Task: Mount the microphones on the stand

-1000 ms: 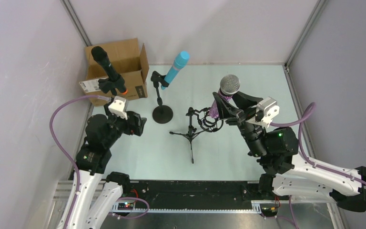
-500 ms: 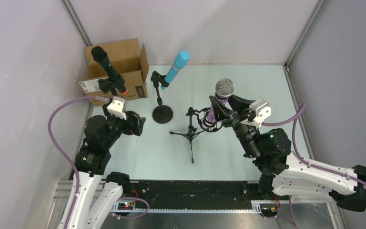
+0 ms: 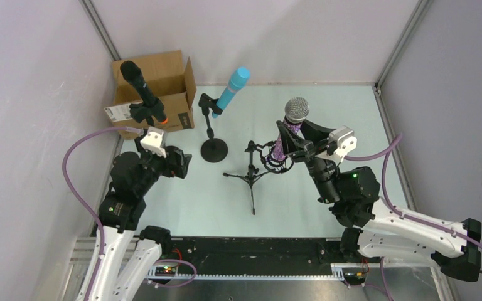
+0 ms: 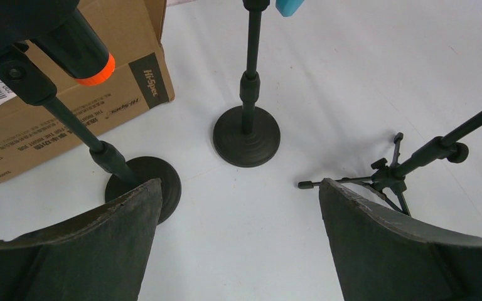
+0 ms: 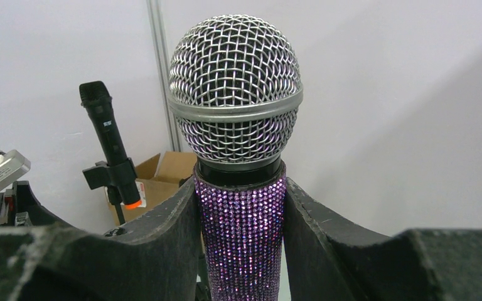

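Moved: my right claw [image 5: 241, 188] now nearer the tripod stand [image 3: 252, 179] | pinching glittery purple microphone [image 5: 238, 106]; my left claw [image 4: 240, 188] spread, empty | risk: off-centre push tips tripod

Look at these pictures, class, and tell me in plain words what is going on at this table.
The right gripper is shut on the glittery purple microphone, holding it upright with its lower end at the ring mount of the tripod stand; whether it is seated cannot be told. The black microphone and the turquoise microphone are already clipped on round-base stands. The left gripper hangs open and empty near the black one's stand.
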